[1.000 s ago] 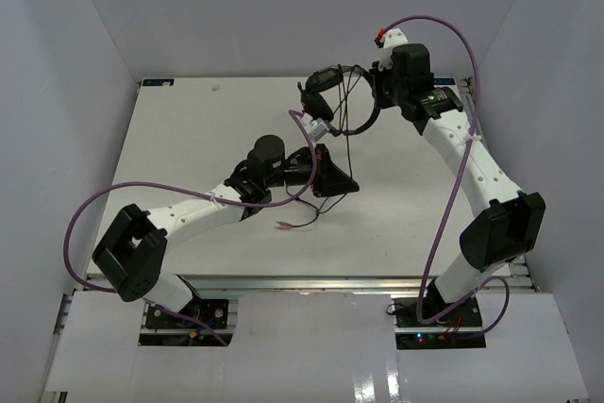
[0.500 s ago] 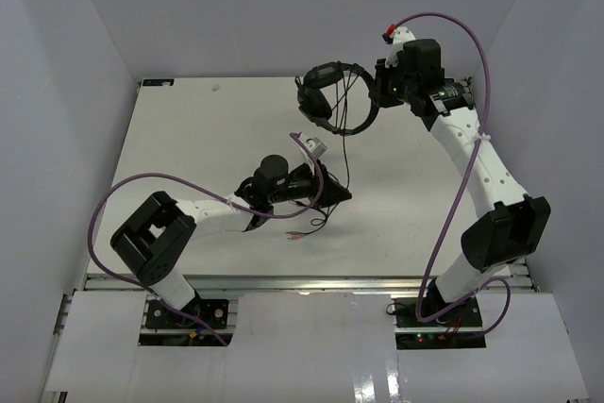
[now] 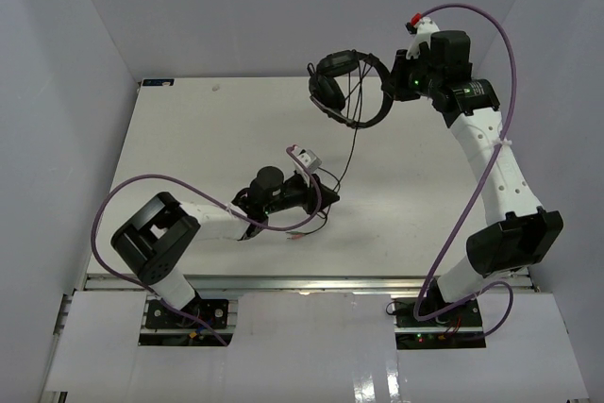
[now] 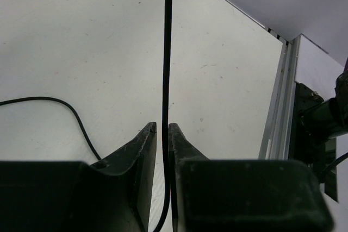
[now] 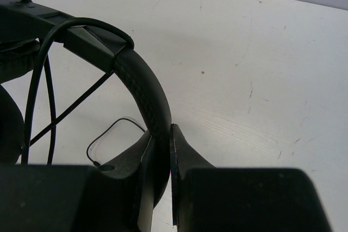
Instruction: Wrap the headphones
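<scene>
The headphones (image 3: 351, 92) hang clear of the table (image 3: 189, 139) over its far right part, carried by the right arm.

Left: the left gripper (image 3: 326, 197) sits low near the table's middle. In the left wrist view its fingers (image 4: 142, 145) are closed to a narrow slot with the cord (image 4: 166, 52) running lengthwise through it. Slack cord and the reddish plug (image 3: 295, 234) lie on the table just beside this gripper, on its near side.

Centre: from the fingers the cord (image 3: 351, 143) rises nearly straight, up and away toward the earcups (image 3: 327, 90), so its long axis runs near to far. The coming wrap likely turns on this line, since the left arm controls the free cord.

Right: the right gripper (image 3: 394, 82) clamps the headband (image 5: 142, 88) between closed fingers, its arc curving up and leftward from them in the wrist view. The headphones are black, with padded round cups and a thin curved band. Several cord strands already cross the arc.
</scene>
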